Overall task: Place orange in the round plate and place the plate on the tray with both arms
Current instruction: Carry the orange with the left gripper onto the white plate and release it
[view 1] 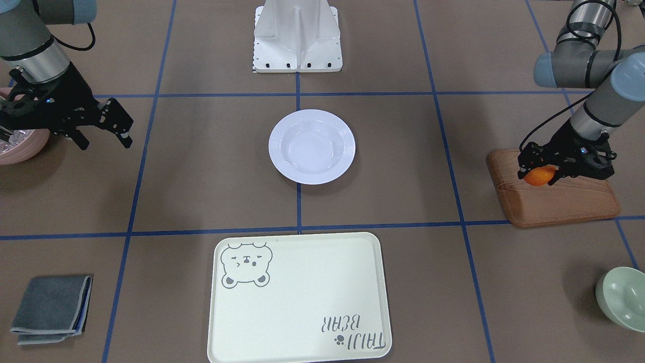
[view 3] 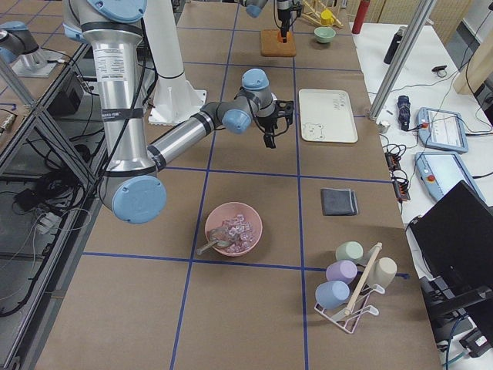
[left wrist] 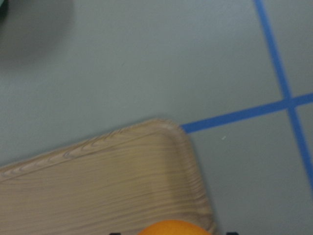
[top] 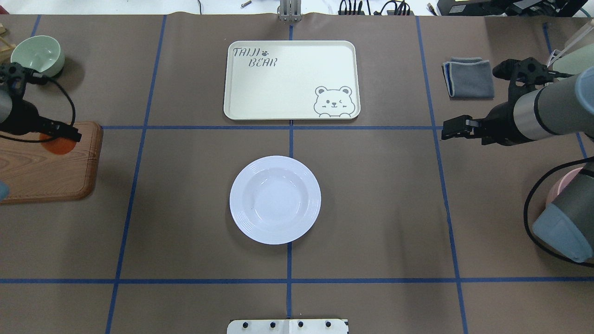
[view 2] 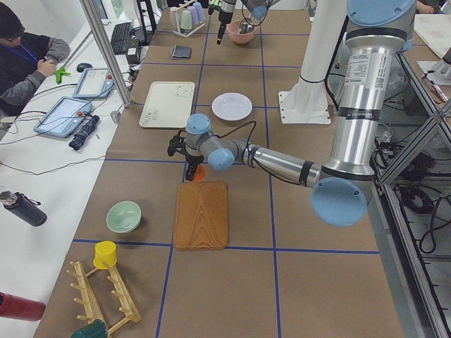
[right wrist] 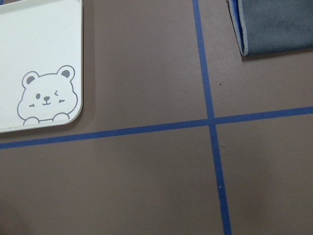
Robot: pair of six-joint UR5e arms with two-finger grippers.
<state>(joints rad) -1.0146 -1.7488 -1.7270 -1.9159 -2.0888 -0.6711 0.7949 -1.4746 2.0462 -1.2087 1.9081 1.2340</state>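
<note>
Bright, even light — soft shadows; left wrist view blurred.

We log site as robotics lab: two jointed arms [view 2: 282,162] on white pedestal [view 1: 298,40], table [top: 371,208] papered brown, gridded in blue tape [top: 291,139], aluminium posts [view 2: 106,49], side bench [view 2: 35,246] with tablets [view 2: 65,116], seated person [view 2: 25,60].

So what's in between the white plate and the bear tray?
Nothing stands there. Between the round plate and the tray is only brown table, crossed by a blue tape line, as the overhead view shows.
</note>
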